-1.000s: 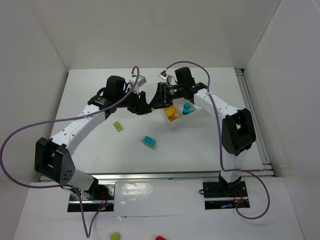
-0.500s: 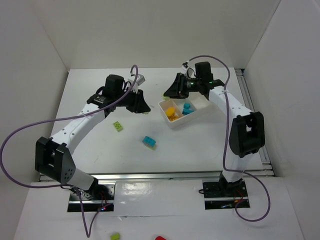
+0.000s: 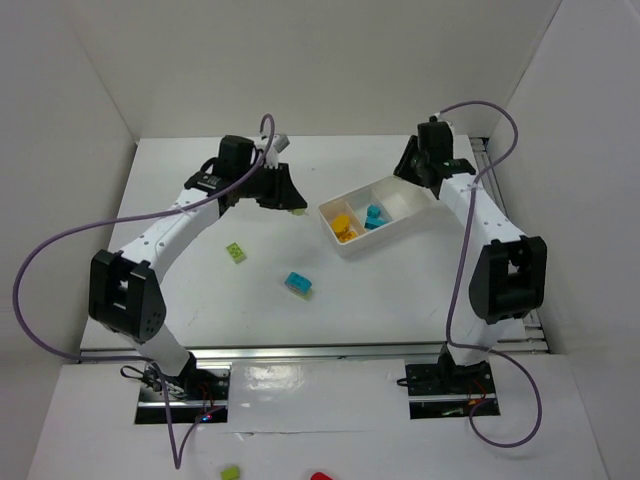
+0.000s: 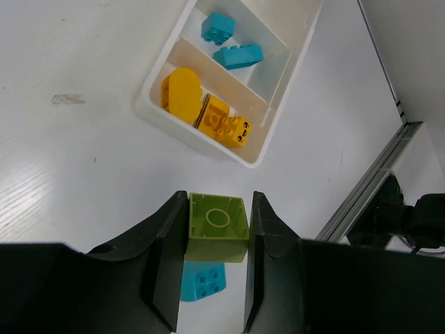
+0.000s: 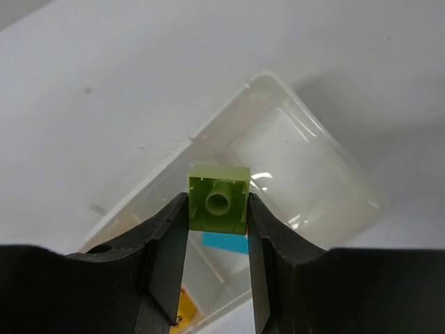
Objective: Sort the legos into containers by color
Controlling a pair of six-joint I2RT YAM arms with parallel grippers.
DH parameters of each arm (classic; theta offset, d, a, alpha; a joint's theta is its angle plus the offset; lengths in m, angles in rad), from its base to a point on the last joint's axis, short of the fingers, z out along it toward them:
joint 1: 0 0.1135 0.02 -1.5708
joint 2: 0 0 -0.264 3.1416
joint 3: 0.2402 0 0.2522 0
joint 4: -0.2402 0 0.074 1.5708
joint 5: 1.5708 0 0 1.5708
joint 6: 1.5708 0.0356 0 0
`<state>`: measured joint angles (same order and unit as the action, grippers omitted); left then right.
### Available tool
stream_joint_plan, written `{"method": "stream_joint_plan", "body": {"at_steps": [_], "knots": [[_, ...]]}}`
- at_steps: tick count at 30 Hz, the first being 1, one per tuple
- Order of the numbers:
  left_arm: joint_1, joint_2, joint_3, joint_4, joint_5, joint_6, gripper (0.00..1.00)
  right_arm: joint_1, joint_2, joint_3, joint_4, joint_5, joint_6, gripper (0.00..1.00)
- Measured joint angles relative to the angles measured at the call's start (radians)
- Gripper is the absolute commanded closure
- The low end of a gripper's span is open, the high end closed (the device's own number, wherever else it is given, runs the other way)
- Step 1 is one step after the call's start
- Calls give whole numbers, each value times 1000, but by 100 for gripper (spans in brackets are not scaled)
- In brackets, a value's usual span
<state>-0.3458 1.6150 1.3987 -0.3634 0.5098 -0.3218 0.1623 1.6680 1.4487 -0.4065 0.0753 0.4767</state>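
Observation:
The white three-compartment tray (image 3: 425, 211) lies angled at the back right. Its near compartment holds orange bricks (image 3: 345, 226) and the rounded yellow piece (image 4: 182, 94). The middle one holds two cyan bricks (image 3: 375, 215). The far one (image 5: 299, 167) is empty. My left gripper (image 3: 293, 199) is left of the tray, shut on a lime green brick (image 4: 217, 226) held above the table. My right gripper (image 3: 407, 168) is shut on another lime green brick (image 5: 219, 198) above the tray's far end. A lime brick (image 3: 236, 252) and a cyan brick (image 3: 298, 285) lie loose on the table.
White walls close in the table at the left, back and right. A metal rail (image 3: 510, 240) runs along the right edge. A lime piece (image 3: 230, 472) and a red piece (image 3: 320, 477) lie on the front ledge below the arm bases.
My right gripper has swung from left of the tray to above its far right end, carrying its lime brick. My left gripper has shifted slightly towards the back.

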Motion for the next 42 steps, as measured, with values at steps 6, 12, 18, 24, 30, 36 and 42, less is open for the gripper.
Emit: {"method": "stream_joint_plan", "body": {"at_steps": [6, 12, 18, 24, 30, 36, 42], "knots": [[-60, 80, 90, -2, -18, -94, 100, -3, 147, 1, -6, 67, -34, 30], [-80, 92, 137, 1, -43, -135, 100, -10, 188, 21, -23, 92, -63, 9], [-76, 92, 144, -4, -83, -154, 100, -104, 188, 47, -5, 69, -62, 8], [-56, 92, 144, -16, -98, -154, 100, -227, 215, 47, 31, -40, -34, 9], [-40, 91, 145, -36, -118, -157, 100, -238, 246, -90, 150, -236, 43, 11], [-46, 121, 235, -98, -125, -177, 100, -170, 130, -310, 219, -298, 111, 13], [-98, 245, 388, -119, -144, -198, 100, -71, -82, -428, 223, -380, 151, 9]]}}
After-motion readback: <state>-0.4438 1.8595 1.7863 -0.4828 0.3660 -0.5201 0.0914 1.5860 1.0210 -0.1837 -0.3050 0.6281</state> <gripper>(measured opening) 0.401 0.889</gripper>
